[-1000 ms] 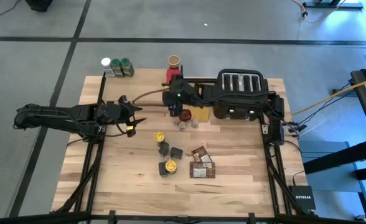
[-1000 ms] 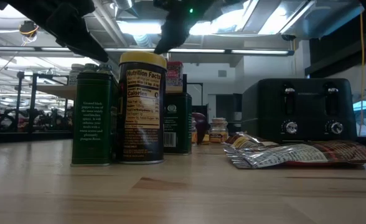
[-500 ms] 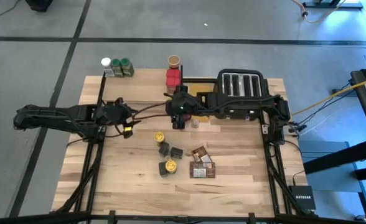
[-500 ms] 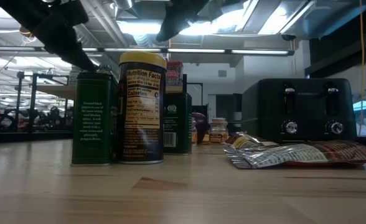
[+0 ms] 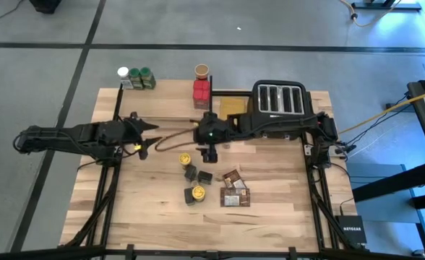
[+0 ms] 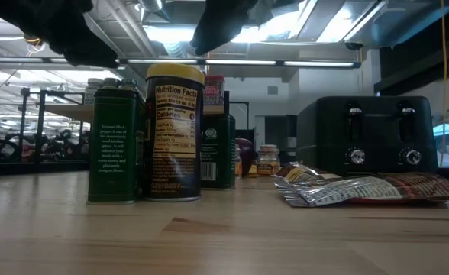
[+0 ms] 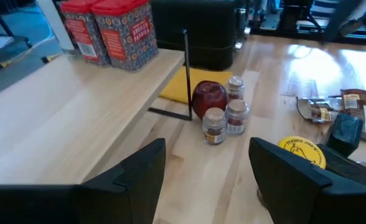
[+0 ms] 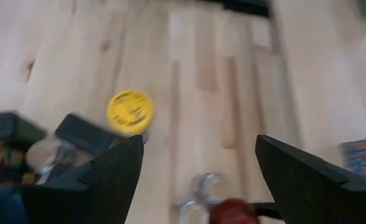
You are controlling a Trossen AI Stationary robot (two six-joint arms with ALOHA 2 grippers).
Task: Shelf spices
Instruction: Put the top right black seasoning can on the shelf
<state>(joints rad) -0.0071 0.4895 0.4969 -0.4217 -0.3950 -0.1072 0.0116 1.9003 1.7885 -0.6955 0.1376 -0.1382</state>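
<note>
- Broadly, the surface (image 5: 126, 209) carries everything: a black toaster (image 5: 278, 101) at the far side, the shelf (image 7: 77, 112) running beside it, and spices scattered in several groups.
- On the shelf stand two red tins (image 7: 111, 28), three bottles and a tan-topped container; the rest of its plank is bare, so the shelving looks under way.
- Loose spices wait mid-surface: a yellow-lidded jar (image 5: 186, 159), another yellow-lidded jar (image 5: 198, 192), dark tins (image 5: 204, 176) and flat brown packets (image 5: 233, 191); small jars (image 7: 225, 118) sit beside a dark red knob-like object (image 7: 208, 98) by the shelf leg.
- The right end effector (image 5: 208, 150) hovers just beside the upper yellow-lidded jar, jaws spread wide and empty (its wrist view shows that lid by the left finger's tip).
- The left end effector (image 5: 146, 139) waits over the surface's left part, open, holding nothing.
- Judged step: the reach towards a first loose jar. The next move calls for lowering the right jaws squarely around that jar without nudging the dark tins touching it.
</note>
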